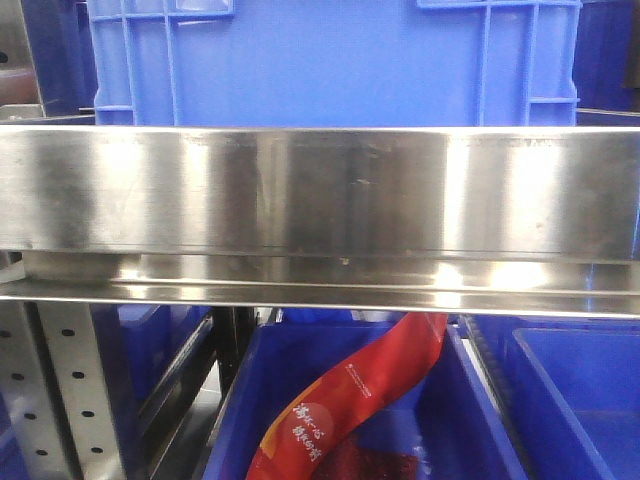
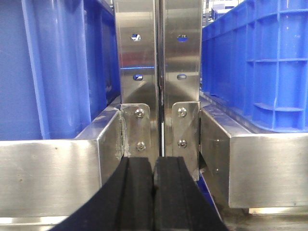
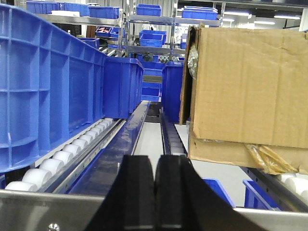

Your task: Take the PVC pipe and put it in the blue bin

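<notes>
You won't find the PVC pipe in any of the three views, so where it sits can't be told from these.

Left gripper (image 2: pixel 154 192): its black fingers (image 2: pixel 132 197) are pressed together w/ only a thin seam between them, nothing held. It faces a pair of upright steel posts (image 2: pixel 159 62) w/ slotted holes, bolted brackets (image 2: pixel 185 127) at their base. A blue crate (image 2: pixel 53 67) stands on the rack's steel rail (image 2: pixel 48 175) to the left of the posts, another blue crate (image 2: pixel 260 62) to the right.

Right gripper (image 3: pixel 155 192): also closed, finger against finger, empty. It looks down a lane btwn roller tracks. White rollers (image 3: pixel 57 161) run along the left, carrying a long blue bin (image 3: pixel 48 91). A cardboard box (image 3: pixel 248 86) sits on the right, its lower flap sagging. More blue bins (image 3: pixel 149 9) fill shelves in the background.

Front cam: a wide steel beam (image 1: pixel 320 190) crosses the whole view. A blue crate wall (image 1: pixel 330 60) rises behind it. Below the beam, a blue tote (image 1: pixel 290 360) holds a red packet (image 1: pixel 350 400) w/ white characters, leaning up out of it. Another blue tote (image 1: pixel 580 390) is just beside it on the right.
</notes>
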Controlling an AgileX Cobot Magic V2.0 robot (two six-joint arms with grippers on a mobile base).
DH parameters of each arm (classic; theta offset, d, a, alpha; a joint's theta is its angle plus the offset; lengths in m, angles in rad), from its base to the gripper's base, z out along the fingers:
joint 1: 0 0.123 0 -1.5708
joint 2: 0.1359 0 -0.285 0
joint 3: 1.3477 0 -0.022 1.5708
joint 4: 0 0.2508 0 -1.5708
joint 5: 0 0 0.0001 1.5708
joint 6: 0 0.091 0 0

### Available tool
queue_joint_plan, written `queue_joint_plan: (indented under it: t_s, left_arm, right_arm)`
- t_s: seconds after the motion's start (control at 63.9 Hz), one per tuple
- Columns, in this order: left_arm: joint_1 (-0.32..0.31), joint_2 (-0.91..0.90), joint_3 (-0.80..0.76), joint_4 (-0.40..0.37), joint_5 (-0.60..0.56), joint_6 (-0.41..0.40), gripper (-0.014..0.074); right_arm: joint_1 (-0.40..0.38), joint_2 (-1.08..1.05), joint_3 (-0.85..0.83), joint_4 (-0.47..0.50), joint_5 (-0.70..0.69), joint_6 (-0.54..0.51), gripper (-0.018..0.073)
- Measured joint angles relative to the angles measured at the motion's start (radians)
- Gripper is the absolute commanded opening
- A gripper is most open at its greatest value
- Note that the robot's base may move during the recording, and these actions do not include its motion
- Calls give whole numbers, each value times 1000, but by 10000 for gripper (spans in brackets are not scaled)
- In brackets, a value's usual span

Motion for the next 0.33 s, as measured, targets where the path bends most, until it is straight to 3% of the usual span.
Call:
queue_joint_plan:
  t_s: [0.329]
  left_arm:
    - [0,0,0,0,0,0,-111]
  right_arm:
    - [0,0,0,0,0,0,-168]
